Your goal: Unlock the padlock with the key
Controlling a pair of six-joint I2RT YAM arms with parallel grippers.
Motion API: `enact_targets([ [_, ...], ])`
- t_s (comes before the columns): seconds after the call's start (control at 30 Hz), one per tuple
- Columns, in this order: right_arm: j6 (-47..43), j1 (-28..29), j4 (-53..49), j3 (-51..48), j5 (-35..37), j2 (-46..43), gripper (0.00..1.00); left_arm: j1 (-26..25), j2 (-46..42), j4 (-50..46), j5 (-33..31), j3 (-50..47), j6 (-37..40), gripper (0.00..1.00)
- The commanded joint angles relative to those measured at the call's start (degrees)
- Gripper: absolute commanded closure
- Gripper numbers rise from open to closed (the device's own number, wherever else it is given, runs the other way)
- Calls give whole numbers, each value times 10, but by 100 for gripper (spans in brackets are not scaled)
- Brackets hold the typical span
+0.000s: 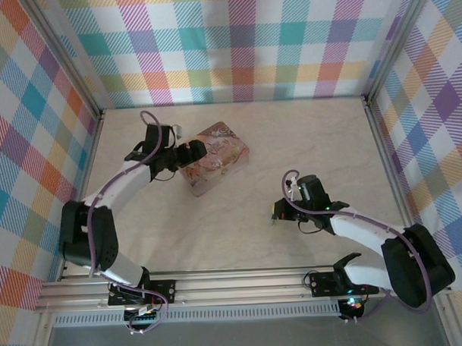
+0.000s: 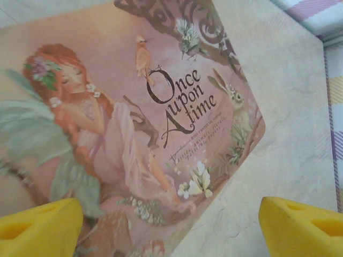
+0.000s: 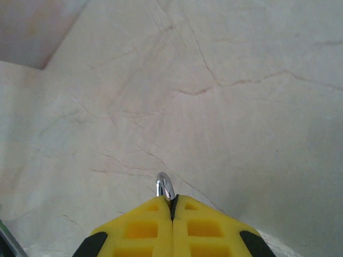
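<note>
My right gripper (image 3: 172, 208) is shut on the padlock. Only the padlock's thin silvery shackle (image 3: 165, 186) pokes out past the yellow fingertips; its blue body is hidden between them. In the top view this gripper (image 1: 276, 212) hovers low over the table, right of centre. My left gripper (image 2: 171, 227) is open, its yellow fingers (image 2: 40, 225) spread over the near corner of the pink illustrated tin (image 2: 134, 123). In the top view it (image 1: 191, 153) sits at the tin's left end (image 1: 219, 157). The key is out of view.
The marbled table (image 1: 241, 233) is walled by plaid panels with metal posts (image 1: 381, 137). The tin lies at an angle at the back left. A corner of the tin (image 3: 32, 32) shows at the top left of the right wrist view.
</note>
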Motion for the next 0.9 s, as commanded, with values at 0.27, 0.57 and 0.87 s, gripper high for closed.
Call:
enact_targets([
  [0.27, -4, 8, 87, 14, -27, 96, 99, 7, -167, -1, -134, -89, 0, 11],
  [0.57, -7, 9, 101, 15, -36, 129, 98, 7, -282, -11, -237, -131, 5, 12],
  [0.87, -8, 9, 92, 17, -34, 132, 94, 7, -321, -12, -271, -145, 14, 12],
])
